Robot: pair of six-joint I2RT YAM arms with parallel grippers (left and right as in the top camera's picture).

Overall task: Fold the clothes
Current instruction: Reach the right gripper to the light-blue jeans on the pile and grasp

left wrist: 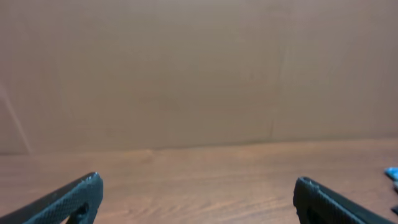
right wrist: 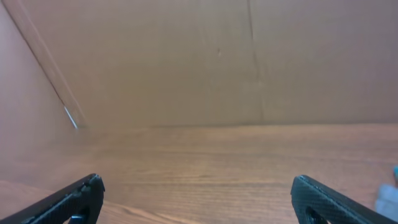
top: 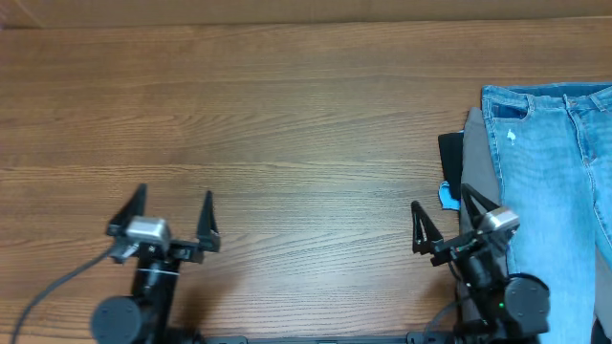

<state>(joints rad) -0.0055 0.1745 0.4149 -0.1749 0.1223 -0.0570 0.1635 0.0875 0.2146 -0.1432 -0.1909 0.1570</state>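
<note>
Left gripper (top: 174,194): jaws wide apart, holding nothing, over the table (top: 287,115).
Right gripper (top: 441,202): jaws wide apart, empty, beside the jeans (top: 550,162).
Blue tag (top: 448,196): writing too small to read.

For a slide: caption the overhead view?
Left gripper and right gripper open, empty; jeans lie at the table's right edge.

Overhead straight down on table (top: 287,115), wrist views low, facing wall (left wrist: 186,74)
</note>
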